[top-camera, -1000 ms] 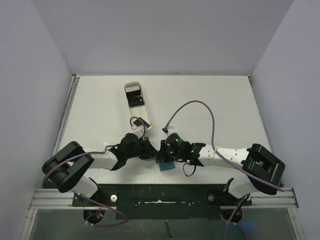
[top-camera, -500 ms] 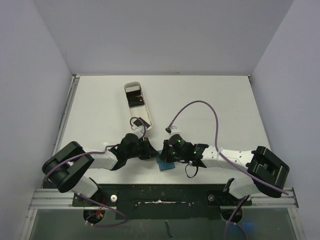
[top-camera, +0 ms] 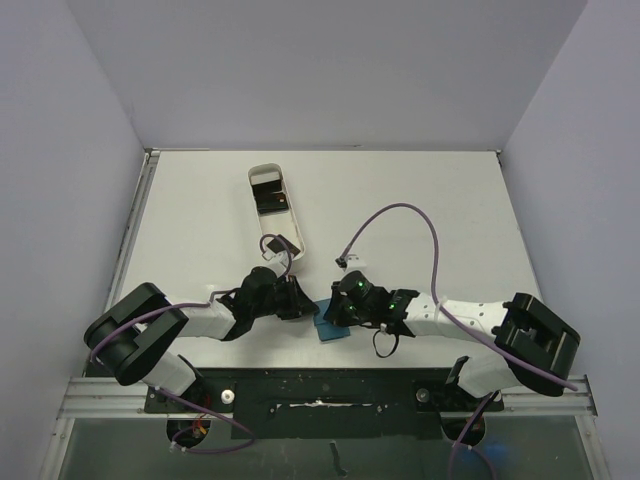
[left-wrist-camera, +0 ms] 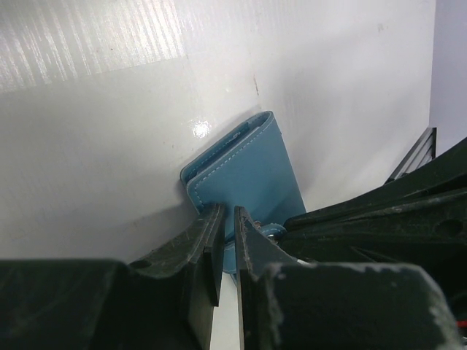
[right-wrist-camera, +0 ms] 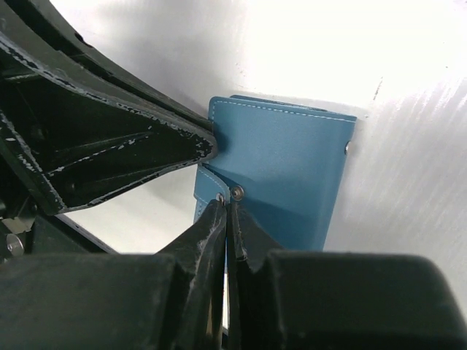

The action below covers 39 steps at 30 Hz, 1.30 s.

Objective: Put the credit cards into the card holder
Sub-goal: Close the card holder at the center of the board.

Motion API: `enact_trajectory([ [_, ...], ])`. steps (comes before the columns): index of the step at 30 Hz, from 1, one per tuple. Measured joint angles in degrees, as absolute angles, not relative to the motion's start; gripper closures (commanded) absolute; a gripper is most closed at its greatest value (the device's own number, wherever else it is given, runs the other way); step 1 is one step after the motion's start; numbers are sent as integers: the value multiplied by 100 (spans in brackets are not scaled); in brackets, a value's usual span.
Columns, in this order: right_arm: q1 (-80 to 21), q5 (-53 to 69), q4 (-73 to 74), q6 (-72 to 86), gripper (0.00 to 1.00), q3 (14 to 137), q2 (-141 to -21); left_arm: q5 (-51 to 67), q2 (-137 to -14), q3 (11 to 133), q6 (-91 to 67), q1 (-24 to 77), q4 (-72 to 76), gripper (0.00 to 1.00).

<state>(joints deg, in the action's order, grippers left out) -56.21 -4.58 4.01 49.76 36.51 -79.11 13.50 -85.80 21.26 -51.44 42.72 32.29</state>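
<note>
I observe the white bench [top-camera: 430, 200] with both arms reaching inward and meeting near its front edge. The long white tray [top-camera: 297, 228] lies toward the back left, well apart from the meeting point. The credit cards [top-camera: 270, 197] show as dark shapes inside it; I cannot count them.

The card holder [left-wrist-camera: 252, 171] lies folded flat on the bench between the two claws, just in front of the arm bases. The left claw [left-wrist-camera: 225, 219] is closed to a thin slit over the holder's near edge, with blue material showing between its fingers. The right claw [right-wrist-camera: 226, 208] has its jaws pressed fully together, tips at the closure tab beside the snap stud [right-wrist-camera: 237, 192]. I cannot tell whether the tab is pinched.
</note>
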Motion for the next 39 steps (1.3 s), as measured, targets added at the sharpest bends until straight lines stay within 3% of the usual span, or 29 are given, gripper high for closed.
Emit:
enact_trajectory([
  [39,-5140,-104,-5,4637,100,3304,-7800,1385,-8726,2265,-5054,4283,3164,89],
])
